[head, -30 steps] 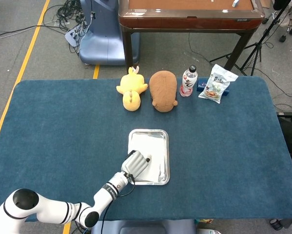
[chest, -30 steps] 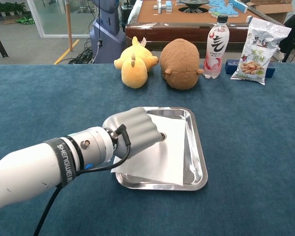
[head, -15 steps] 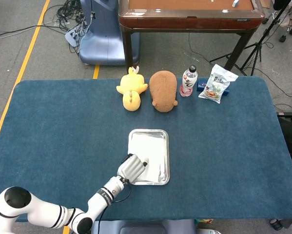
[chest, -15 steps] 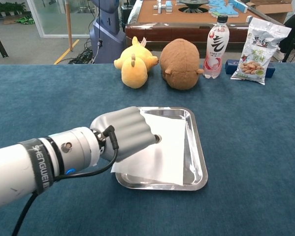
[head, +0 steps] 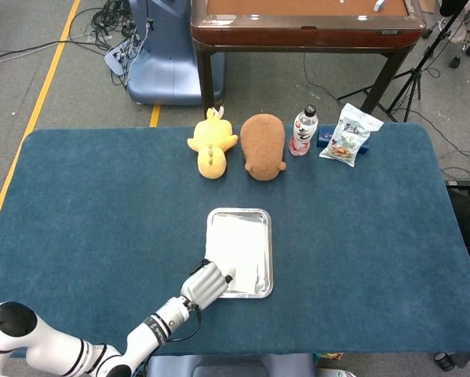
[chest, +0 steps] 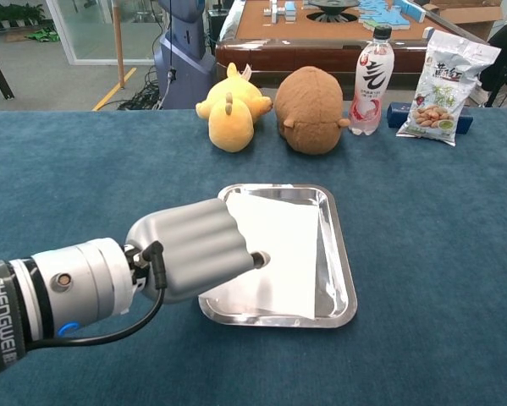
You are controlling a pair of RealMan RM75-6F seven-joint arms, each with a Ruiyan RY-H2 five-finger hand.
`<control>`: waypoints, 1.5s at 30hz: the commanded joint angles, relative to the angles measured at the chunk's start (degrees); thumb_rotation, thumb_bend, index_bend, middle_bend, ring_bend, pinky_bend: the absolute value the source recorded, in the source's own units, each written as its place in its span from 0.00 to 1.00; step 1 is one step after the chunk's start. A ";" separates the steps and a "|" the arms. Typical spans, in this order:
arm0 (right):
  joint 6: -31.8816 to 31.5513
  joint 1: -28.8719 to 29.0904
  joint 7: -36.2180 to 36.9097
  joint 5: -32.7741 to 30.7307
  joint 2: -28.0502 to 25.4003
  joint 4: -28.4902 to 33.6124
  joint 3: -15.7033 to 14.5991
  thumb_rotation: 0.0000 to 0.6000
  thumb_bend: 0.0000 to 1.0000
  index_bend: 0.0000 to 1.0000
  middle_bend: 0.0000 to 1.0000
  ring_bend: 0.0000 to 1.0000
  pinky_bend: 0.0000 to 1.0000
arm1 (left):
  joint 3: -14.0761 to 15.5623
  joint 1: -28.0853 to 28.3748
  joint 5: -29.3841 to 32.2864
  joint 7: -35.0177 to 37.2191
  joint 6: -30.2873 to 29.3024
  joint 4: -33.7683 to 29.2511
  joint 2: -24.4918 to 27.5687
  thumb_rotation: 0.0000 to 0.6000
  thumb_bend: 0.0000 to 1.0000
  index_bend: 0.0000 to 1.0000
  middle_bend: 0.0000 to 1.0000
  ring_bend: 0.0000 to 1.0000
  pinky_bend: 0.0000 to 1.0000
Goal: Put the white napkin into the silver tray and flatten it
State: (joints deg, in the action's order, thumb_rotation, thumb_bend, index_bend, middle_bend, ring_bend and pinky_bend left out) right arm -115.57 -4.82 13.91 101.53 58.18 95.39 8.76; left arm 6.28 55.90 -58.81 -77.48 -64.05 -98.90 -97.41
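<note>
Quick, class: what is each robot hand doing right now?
Left robot hand: fingers curled, holding nothing, over the white napkin.
Right robot hand: out of frame.

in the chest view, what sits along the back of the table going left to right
yellow plush toy → brown plush toy → drink bottle → snack bag

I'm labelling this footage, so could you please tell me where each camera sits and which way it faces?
Head view: high up, looking steeply down on the table; left hand and forearm show.
Chest view: low, looking forward across the tabletop; left hand looms close.
Both share the tray, napkin, plush toys and bottle.
</note>
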 commanded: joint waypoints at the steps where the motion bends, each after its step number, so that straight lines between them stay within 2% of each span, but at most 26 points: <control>1: 0.14 0.07 -0.09 -0.05 0.04 0.00 0.00 1.00 0.40 0.69 0.56 0.37 0.46 | 0.10 -0.18 -0.11 0.14 0.01 0.17 0.12 1.00 0.77 0.18 0.89 0.72 0.79; 23: 0.72 0.33 -0.68 -0.33 0.18 0.17 0.08 1.00 0.40 0.69 0.56 0.37 0.46 | 1.76 -1.97 -0.98 0.54 1.40 1.58 0.24 1.00 0.77 0.18 0.89 0.72 0.79; 34: 0.39 0.18 -0.37 -0.58 0.09 0.08 0.20 1.00 0.40 0.69 0.56 0.37 0.46 | 1.55 -2.35 -1.64 2.18 3.41 4.56 -2.15 1.00 0.77 0.18 0.89 0.72 0.79; 45: -0.12 -0.02 -0.16 -0.01 0.00 0.09 0.06 1.00 0.40 0.69 0.56 0.37 0.46 | -0.03 -2.41 -0.63 2.26 3.79 5.92 -3.25 1.00 0.77 0.17 0.89 0.72 0.79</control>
State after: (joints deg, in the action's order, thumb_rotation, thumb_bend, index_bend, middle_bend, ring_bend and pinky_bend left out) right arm -115.68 -4.83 13.75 101.51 58.18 95.48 8.83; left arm 6.26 53.48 -59.45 -75.22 -60.27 -92.99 -100.64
